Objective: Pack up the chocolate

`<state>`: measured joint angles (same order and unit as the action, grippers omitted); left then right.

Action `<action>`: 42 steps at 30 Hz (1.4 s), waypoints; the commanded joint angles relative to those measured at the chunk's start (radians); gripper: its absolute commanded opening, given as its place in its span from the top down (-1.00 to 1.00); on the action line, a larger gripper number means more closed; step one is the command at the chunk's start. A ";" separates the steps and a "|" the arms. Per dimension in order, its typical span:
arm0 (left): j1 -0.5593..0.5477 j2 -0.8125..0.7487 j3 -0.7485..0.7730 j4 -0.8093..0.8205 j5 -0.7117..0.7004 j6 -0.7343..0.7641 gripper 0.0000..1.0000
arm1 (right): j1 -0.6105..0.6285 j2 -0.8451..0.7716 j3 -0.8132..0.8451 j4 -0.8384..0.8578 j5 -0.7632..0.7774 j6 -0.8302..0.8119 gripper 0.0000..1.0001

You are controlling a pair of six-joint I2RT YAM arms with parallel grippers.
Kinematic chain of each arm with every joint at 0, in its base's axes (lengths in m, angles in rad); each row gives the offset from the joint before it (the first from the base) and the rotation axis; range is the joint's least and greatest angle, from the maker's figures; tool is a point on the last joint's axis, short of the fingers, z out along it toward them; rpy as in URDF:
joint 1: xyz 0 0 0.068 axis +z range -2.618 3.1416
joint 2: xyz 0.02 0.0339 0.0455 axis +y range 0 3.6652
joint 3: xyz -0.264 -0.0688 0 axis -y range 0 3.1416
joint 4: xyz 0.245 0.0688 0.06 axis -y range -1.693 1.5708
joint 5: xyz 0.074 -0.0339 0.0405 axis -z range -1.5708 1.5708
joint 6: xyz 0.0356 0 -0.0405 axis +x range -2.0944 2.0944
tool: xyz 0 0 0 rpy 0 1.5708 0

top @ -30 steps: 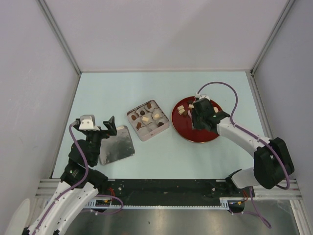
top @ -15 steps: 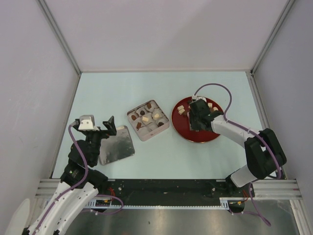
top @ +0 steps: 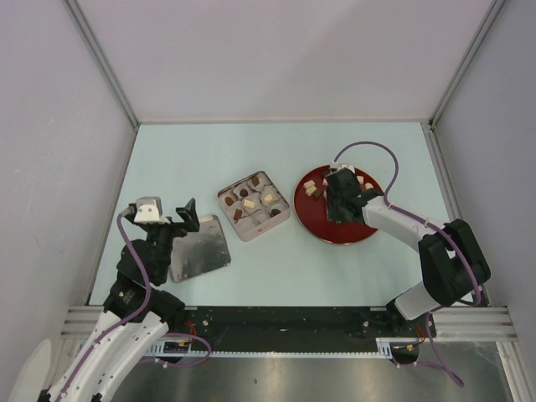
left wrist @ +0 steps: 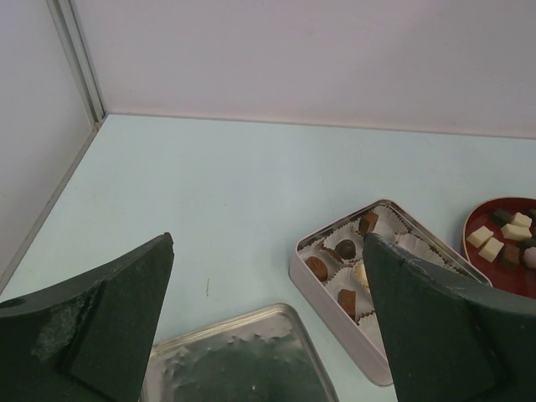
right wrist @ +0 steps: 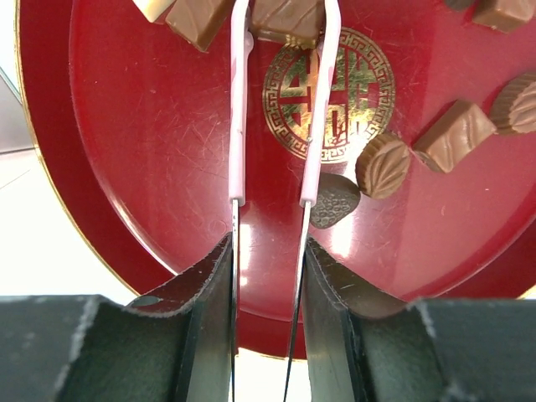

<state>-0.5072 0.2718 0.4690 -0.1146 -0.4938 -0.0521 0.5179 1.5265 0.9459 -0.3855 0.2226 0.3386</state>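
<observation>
The chocolate [right wrist: 383, 165] lies in two places: loose chunks of brown, dark and cream-white are scattered over the red plate [top: 321, 229], and others already sit in the white paper cups [left wrist: 416, 244] of the square tin [top: 283, 217] just left of the plate. On the plate, one brown chunk [right wrist: 285, 17] sits at the top edge of the right wrist view, right between the two thin arms of a pair of pale tweezers [right wrist: 239, 109]. The tips run out of the view there, so it cannot be told whether they pinch the chunk. A leaf-shaped brown piece and a darker one lie just to the right of the tweezers, beside the plate's gold emblem [right wrist: 360, 100], apart from the arms. The right gripper [right wrist: 268, 251] hangs over the plate's middle, its dark fingers clamped on the tweezers' lower end and pressing the two arms towards each other. The tin's flat silver lid [top: 201, 247] lies on the pale table [top: 251, 159], near the tin on its left. The left gripper [left wrist: 268, 251] hovers above the lid's near left part with its fingers spread wide and nothing between them, well apart from the plate.
</observation>
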 commanded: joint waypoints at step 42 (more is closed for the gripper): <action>0.007 -0.008 -0.003 0.023 0.000 0.014 -1.00 | 0.406 0.006 0.166 0.108 -0.196 -0.243 0.67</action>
<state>-0.5072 0.2726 0.4690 -0.1146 -0.4934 -0.0521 0.9123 1.5131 1.0611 -0.3264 0.0479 0.1024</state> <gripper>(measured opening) 0.996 0.357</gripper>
